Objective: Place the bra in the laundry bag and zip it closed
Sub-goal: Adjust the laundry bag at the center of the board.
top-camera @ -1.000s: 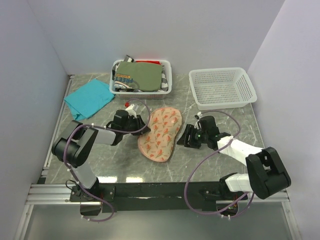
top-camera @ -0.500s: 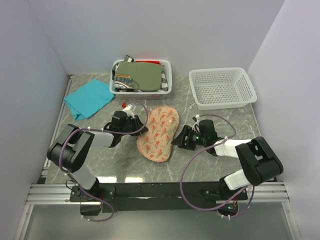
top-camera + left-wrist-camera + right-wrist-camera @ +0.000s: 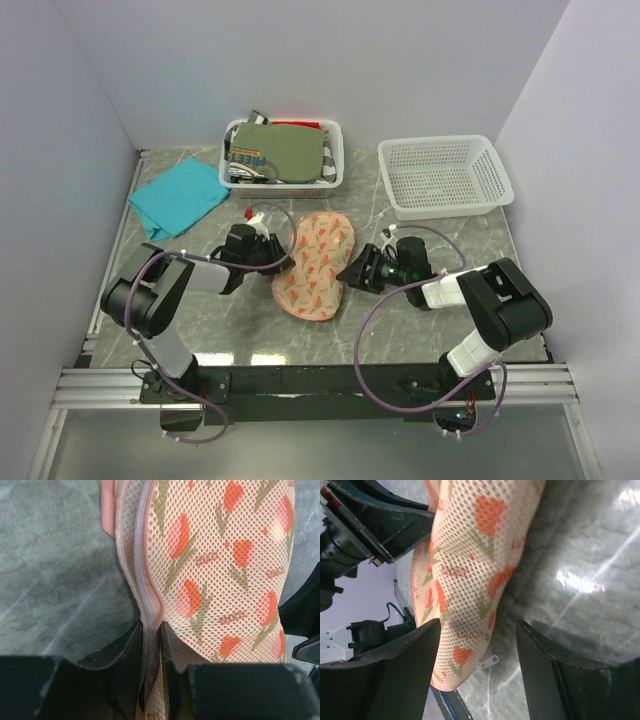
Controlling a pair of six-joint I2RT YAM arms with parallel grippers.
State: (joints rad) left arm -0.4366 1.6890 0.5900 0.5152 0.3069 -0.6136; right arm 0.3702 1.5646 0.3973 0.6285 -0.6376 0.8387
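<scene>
The laundry bag (image 3: 318, 262) lies flat on the table (image 3: 290, 340) at the centre of the top view. Its printed mesh face is up and its long axis runs from upper right to lower left. The left fingers (image 3: 283, 252) meet the bag at its left edge. The left wrist view shows them nearly closed and pinching the zippered edge (image 3: 146, 590) between the two tips, with the seam running up the frame away from the grip. The right fingers (image 3: 352, 270) sit at the bag's right edge. In the right wrist view they stand wide apart with nothing clamped. The rim of the bag lies between them, nearer the finger at the left of that frame; contact with that finger cannot be determined. A teal cloth (image 3: 178, 195) lies at the upper left of the table. A white basket (image 3: 338, 150) holding an olive-green garment (image 3: 285, 150) stands at top centre. A mesh basket (image 3: 445, 210) stands at the upper right.
</scene>
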